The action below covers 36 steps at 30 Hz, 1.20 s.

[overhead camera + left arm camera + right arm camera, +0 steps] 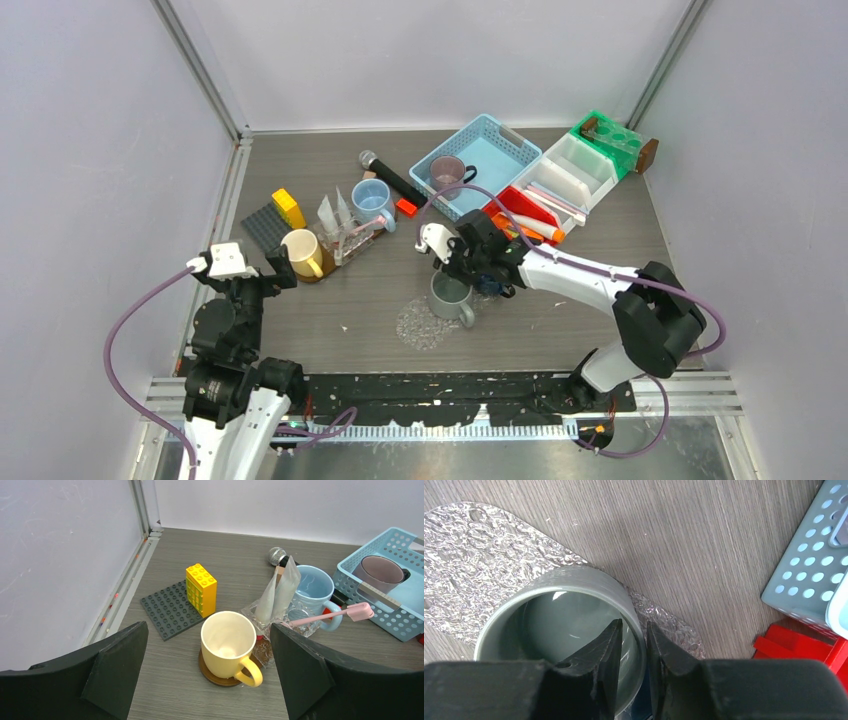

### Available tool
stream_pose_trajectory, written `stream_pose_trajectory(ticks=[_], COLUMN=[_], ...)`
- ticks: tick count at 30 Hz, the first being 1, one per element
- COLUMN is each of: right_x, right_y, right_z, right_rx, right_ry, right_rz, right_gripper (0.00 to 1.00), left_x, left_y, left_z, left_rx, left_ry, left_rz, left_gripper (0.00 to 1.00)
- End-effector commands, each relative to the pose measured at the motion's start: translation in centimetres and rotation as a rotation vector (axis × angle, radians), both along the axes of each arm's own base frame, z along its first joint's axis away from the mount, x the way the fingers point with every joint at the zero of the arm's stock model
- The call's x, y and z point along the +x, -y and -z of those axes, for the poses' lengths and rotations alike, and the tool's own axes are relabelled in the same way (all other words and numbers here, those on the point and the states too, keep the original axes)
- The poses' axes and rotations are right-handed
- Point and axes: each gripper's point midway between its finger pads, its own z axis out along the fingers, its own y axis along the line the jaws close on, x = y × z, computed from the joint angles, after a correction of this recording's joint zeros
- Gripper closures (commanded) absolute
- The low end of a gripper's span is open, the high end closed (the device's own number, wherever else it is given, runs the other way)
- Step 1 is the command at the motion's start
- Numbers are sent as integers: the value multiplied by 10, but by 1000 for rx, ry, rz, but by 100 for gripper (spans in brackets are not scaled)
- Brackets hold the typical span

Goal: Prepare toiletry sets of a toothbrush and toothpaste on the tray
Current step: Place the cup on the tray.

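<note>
Two white toothpaste tubes (280, 592) stand upright in a clear tray (255, 620), and a pink toothbrush (332, 615) lies across its edge and the blue mug (312, 587). More toothbrushes lie in the white organizer, and a white toothpaste tube (540, 229) lies in the red bin (515, 203). My right gripper (634, 630) straddles the wall of a grey mug (559, 610), one finger inside and one outside, slightly open, with the inner finger off the wall. The mug stands on a clear textured sheet (469, 555). My left gripper (207, 647) hangs wide open above a yellow mug (227, 645), holding nothing.
A blue basket (495, 150) holds a mauve mug (447, 172). Behind the red bin are a white organizer (575, 172) and a green holder (612, 135). A black microphone (385, 172) lies mid-table. A yellow brick (288, 207) stands on a dark baseplate (262, 228) at the left.
</note>
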Motion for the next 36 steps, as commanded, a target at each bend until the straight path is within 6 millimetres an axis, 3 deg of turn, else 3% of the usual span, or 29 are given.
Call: stream_pose_trajectory(ticks=[1,8,11,16,20,25,31,36], right_x=[9,18,23,11,-6,-24,-47,-47], right_y=[-22,-15,-14,-17,-21,-24,-44,-49], right_z=[-24,-63,-94,-128,-121,-110,-84,-59], right_rx=[62,77,137,254,256,219,168,143], right_ry=[66,122,155,47,-111,-187,-283,-303], right_rz=[-52,42,111,254,382,519,582,630], right_gripper=[64,56,46,42,42,44,48,52], left_x=[1,3,3,3,4,4,3,3], left_y=[1,2,2,2,2,2,2,2], left_z=[-4,-3,-2,-2,-2,-2,-3,-3], left_rx=[4,5,6,6,6,7,5,3], left_ry=[21,16,12,11,10,9,14,16], left_rz=[8,12,11,10,9,10,6,8], left_gripper=[5,5,5,5,5,5,5,5])
